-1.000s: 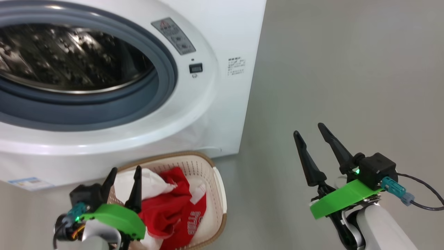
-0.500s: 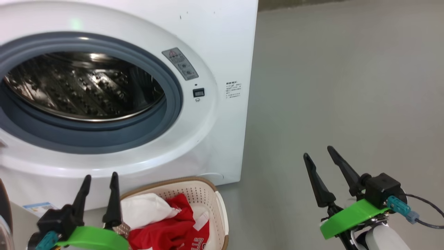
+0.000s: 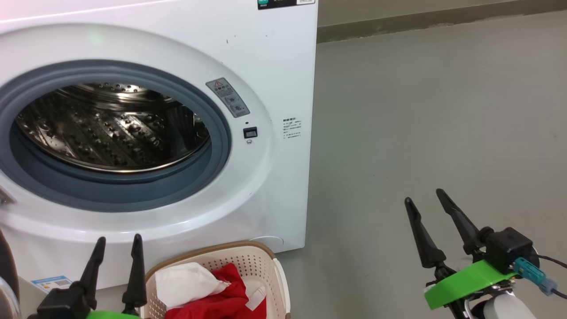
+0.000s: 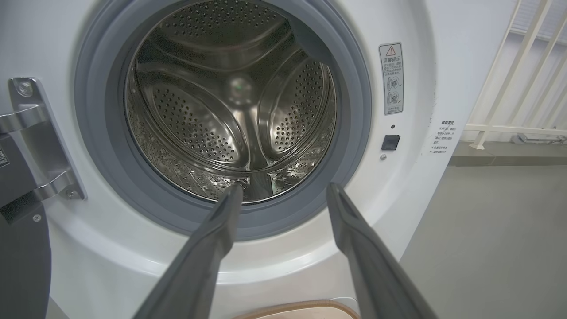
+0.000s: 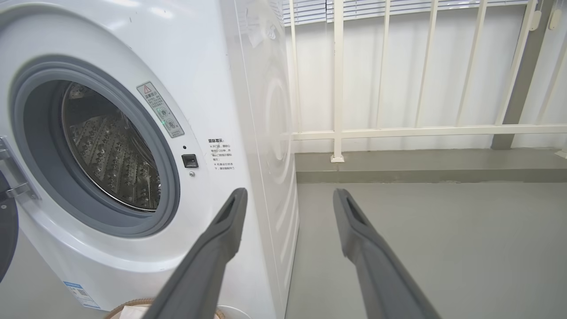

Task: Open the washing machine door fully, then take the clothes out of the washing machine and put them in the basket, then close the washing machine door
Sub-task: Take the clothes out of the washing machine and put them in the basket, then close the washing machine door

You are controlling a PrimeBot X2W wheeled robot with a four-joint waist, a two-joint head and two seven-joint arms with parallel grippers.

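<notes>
Right claw (image 3: 423, 196) has black tapered fingers (image 3: 424, 244), green bracket (image 3: 465, 283).

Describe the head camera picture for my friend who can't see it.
A big white front-loading washing machine shows its empty, shiny perforated steel drum. Below it, a cream perforated plastic basket holds red and white clothes. The left gripper and right gripper, black and two-fingered, point upward, open.

Cut by head view's bottom edge: basket (image 3: 261, 261), clothes (image 3: 212, 301), left hand (image 3: 119, 238) below its fingers, arm behind right hand (image 3: 423, 195). Washing machine door (image 3: 5, 266) just a dark sliver at left edge, rest out of frame. Washing machine (image 3: 274, 66) cropped top and left; small label print (image 3: 291, 128) unreadable. Basket bottom hidden under clothes.
</notes>
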